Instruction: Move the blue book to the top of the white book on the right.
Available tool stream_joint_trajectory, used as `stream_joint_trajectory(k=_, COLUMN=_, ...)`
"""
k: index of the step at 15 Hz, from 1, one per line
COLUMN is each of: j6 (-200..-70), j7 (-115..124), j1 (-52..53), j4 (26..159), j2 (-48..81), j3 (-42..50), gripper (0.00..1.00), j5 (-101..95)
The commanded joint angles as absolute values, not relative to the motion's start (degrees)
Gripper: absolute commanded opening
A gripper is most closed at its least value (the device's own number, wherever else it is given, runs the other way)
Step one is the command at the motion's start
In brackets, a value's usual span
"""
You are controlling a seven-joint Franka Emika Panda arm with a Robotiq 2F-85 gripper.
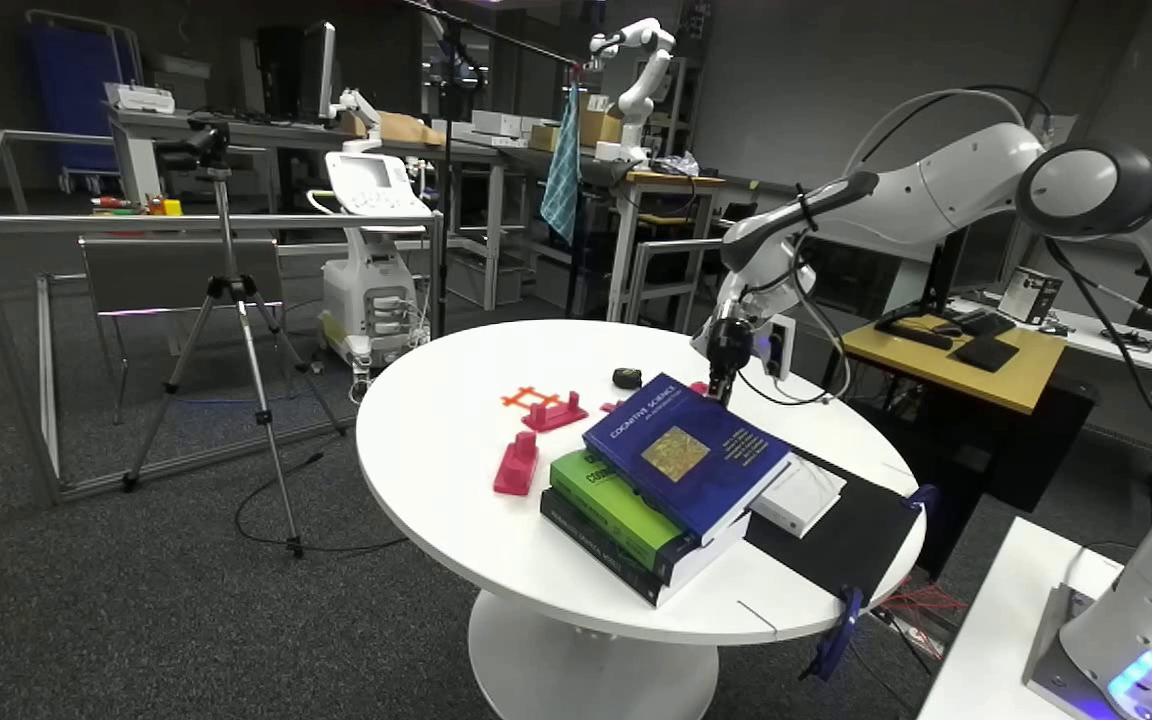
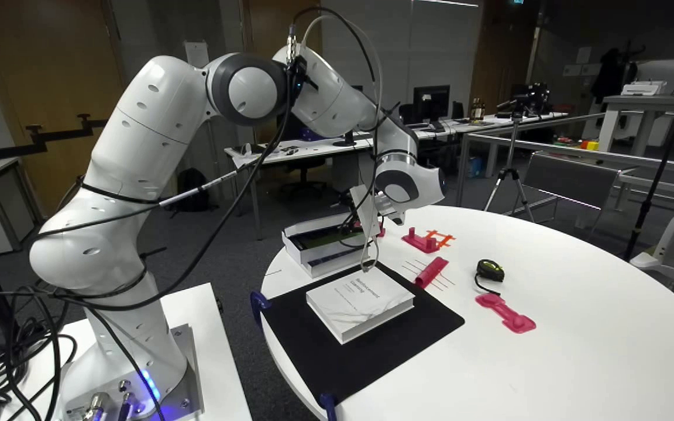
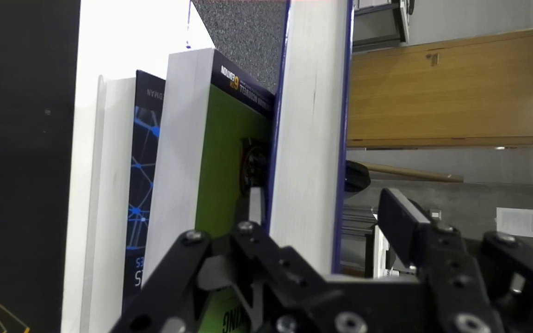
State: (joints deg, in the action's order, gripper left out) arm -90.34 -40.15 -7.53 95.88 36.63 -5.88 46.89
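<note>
Seen in an exterior view, the blue book (image 1: 691, 455) lies aslant on top of a stack toward the near side of the round white table (image 1: 436, 430), its titled cover facing up. Beneath it is the green book (image 1: 626, 510), and at the bottom of the stack is a dark book (image 1: 596, 545). The robot arm (image 1: 981, 180) reaches in from the right, bringing the gripper (image 3: 326, 203) to the far right edge of the blue book. In the wrist view its fingers (image 3: 396, 226) are spread apart, with the page edge of the blue book between them. One finger sits in the gap between the green and blue covers, and whether it touches the blue one I cannot tell; the other finger stands clear of the opposite cover. The blue book is tilted against the green one, the gap between them widening toward the gripper. The white book (image 1: 806, 487) lies flat on a black mat (image 1: 866, 530), just to the right of the stack but apart from it. A blue clamp (image 1: 841, 635) grips the near edge of the table beside the mat. A tape measure (image 1: 627, 378) rests just beyond the blue book, and a red part (image 1: 516, 465) lies left of the stack, with an orange grid (image 1: 531, 398) farther off.
</note>
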Motion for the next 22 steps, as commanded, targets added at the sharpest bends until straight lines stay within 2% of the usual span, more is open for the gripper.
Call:
stream_joint_trajectory(k=1, j6=-89.5, j7=-41.1, j1=-7.3, j4=99.2, j2=33.1, j3=-5.5, gripper=0.38, j5=47.4)
stream_joint_trajectory(k=4, j6=-89.7, j7=-41.2, j1=-7.2, j4=99.4, j2=33.3, j3=-5.6, gripper=0.16, j5=47.5)
stream_joint_trajectory(k=22, j6=-86.7, j7=-38.6, j1=-9.1, j4=99.1, j2=28.8, j3=-2.7, gripper=0.15, j5=47.6)
